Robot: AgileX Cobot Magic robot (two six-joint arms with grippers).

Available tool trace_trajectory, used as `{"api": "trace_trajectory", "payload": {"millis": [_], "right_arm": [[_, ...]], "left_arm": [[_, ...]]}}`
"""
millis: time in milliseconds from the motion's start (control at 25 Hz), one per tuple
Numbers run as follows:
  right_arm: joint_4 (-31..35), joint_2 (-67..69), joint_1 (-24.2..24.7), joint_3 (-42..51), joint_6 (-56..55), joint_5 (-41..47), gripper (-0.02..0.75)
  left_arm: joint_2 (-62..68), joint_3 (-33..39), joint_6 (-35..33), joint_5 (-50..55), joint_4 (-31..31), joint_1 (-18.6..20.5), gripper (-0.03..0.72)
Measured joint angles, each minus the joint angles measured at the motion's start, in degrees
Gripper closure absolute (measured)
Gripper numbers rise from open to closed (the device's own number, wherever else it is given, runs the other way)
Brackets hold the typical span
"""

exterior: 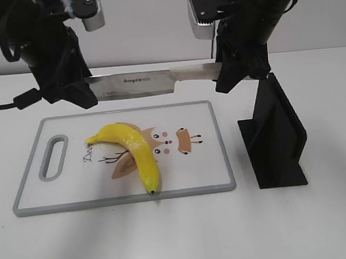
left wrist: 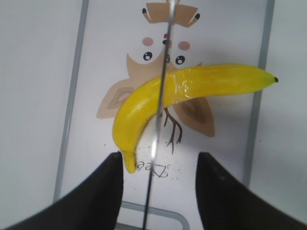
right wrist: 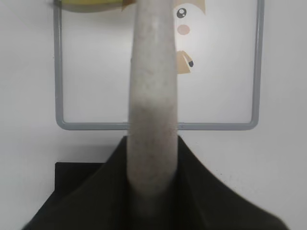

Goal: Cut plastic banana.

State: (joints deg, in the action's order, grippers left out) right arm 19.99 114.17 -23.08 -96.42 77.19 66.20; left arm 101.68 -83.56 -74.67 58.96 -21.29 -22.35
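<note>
Your plastic banana (exterior: 134,149) lies at the centre of the cutting board (exterior: 217,156) on the white worktop (exterior: 324,219), dark tip toward the lower edge. Your right fingers (right wrist: 108,191) are clamped on the knife (exterior: 136,83), held level across the upper middle of the frame. Your left fingers (left wrist: 111,191) stand apart, straddling the blade without touching it. A black stand (exterior: 276,139) sits right of the board

White tabletop before a pale wall

A smooth matte white table (exterior: 181,237) fills the exterior view and meets a plain light grey wall (exterior: 147,23) along a straight horizontal edge behind; soft, even light falls from above, leaving only faint, short shadows on the surface.
</note>
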Motion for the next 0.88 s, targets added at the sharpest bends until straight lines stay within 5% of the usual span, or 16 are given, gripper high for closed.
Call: {"api": "trace_trajectory", "payload": {"millis": [560,880], "right_arm": [[1.73,1.71,0.00,0.00,0.02,-0.66,0.571],[1.56,1.82,0.00,-0.07,-0.05,-1.65,0.569]], "left_arm": [[0.65,-0.05,-0.28,-2.69,0.18,0.00,0.675],[0.65,-0.05,6.41,-3.25,2.63,-0.38,0.698]]}}
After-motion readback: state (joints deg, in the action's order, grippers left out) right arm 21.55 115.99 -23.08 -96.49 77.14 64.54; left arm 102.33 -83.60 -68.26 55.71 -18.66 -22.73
